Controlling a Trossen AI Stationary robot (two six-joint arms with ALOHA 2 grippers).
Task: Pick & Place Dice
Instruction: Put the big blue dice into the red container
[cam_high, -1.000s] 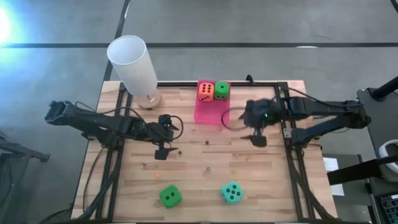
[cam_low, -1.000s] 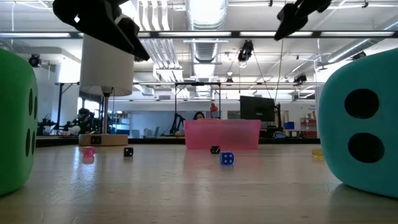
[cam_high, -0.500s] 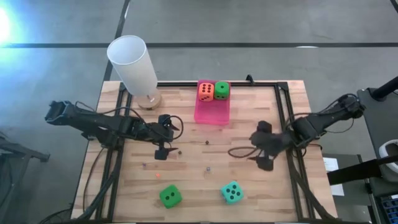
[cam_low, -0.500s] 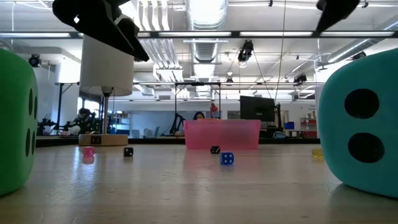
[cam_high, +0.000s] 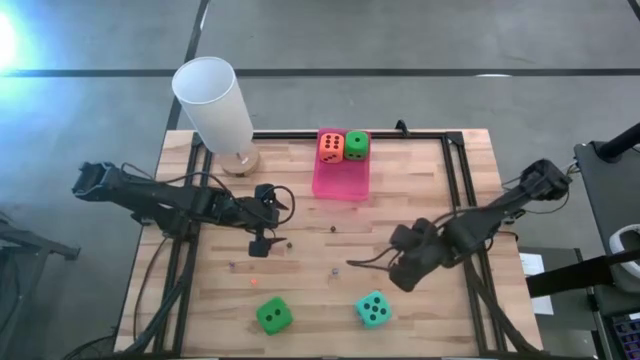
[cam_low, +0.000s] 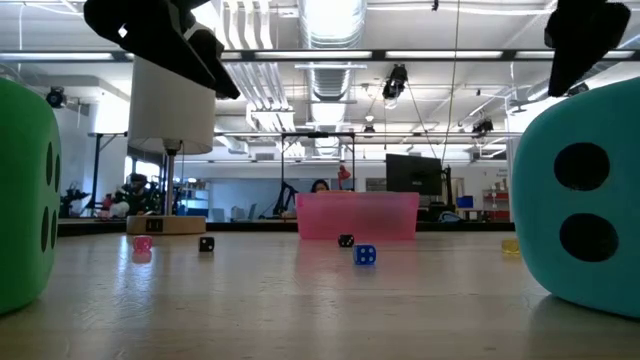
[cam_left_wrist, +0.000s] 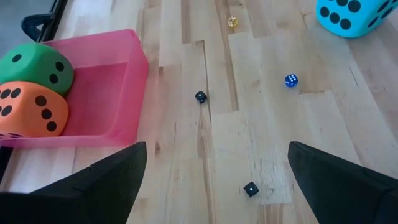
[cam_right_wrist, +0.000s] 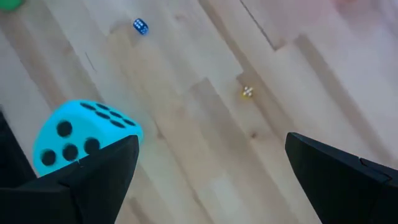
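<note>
A pink bin (cam_high: 342, 172) at the table's far middle holds an orange-red die (cam_high: 330, 147) and a green die (cam_high: 357, 146) side by side. A second green die (cam_high: 273, 315) and a teal die (cam_high: 373, 309) rest on the wooden table near its front edge. My right gripper (cam_high: 402, 276) hangs open just above and to the far right of the teal die (cam_right_wrist: 81, 134), with nothing between its fingers. My left gripper (cam_high: 262, 240) hovers open at the table's left middle, tilted toward the bin (cam_left_wrist: 112, 93), and holds nothing.
A tall white cylinder (cam_high: 214, 104) on a round wooden base stands at the far left corner. Tiny dice lie scattered mid-table: a blue one (cam_left_wrist: 290, 80), black ones (cam_left_wrist: 200, 96) (cam_left_wrist: 250, 189) and a yellow one (cam_left_wrist: 232, 21). Black frame rails (cam_high: 458, 180) run along the table's sides.
My right gripper has swung from beside the pink bin toward the table's near edge and down, rolling about its own axis, and now hangs close by the teal die, still open. Nothing else has moved.
</note>
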